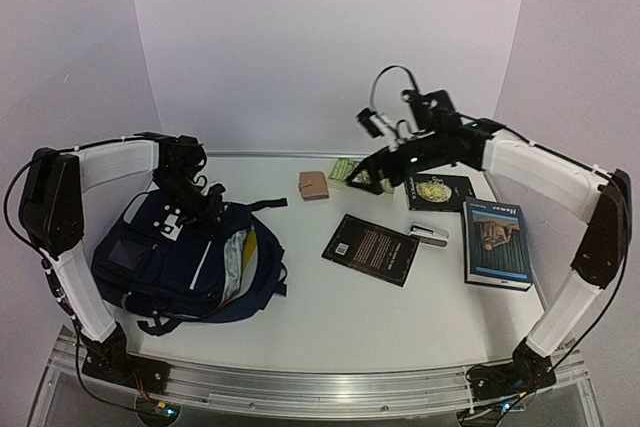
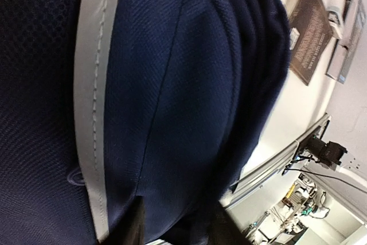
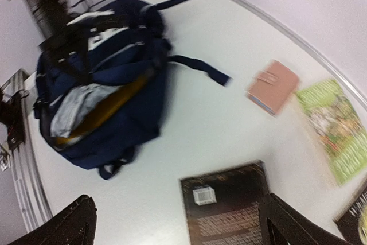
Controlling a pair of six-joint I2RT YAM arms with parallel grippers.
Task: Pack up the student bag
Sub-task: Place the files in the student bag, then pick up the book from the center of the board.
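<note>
Bag (image 1: 170,262) lies flat at the left of the surface (image 1: 330,317), mouth gaping rightward. Grey lining and something yellow (image 1: 247,246) show inside. Left claw (image 1: 200,197) sits on the bag's far end with fabric between its fingers; cannot tell whether it grips or just touches. Black book (image 1: 371,249) lies mid-surface, between the bag and the right claw (image 1: 368,177). Right claw is wide, empty, raised near wallet (image 1: 313,184) and green booklet (image 1: 345,169). Bag is well to its left. Right arm is nearer the stapler (image 1: 428,233) and blue book (image 1: 496,242).
</note>
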